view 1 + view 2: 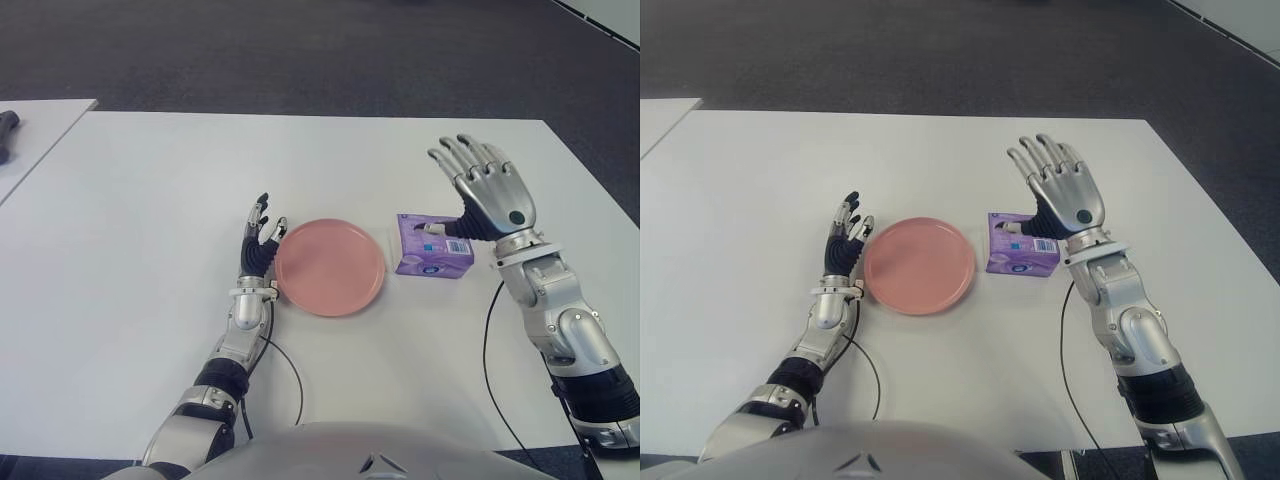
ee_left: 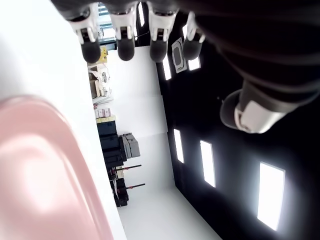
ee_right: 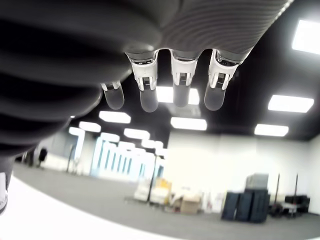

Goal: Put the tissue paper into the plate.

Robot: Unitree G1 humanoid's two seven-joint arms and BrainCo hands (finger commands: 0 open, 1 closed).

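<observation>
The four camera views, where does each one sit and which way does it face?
Left and right eye views: on the head, looking down at the white table; both share the round pink plate, purple tissue pack, both arms.
Left wrist view: beside the open left hand, plate edge, facing the room.
Right wrist view: under the open right hand, facing the ceiling lights.

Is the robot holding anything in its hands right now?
No, nothing is held. The right hand is open above the purple tissue pack, and the left hand is open beside the pink plate.
</observation>
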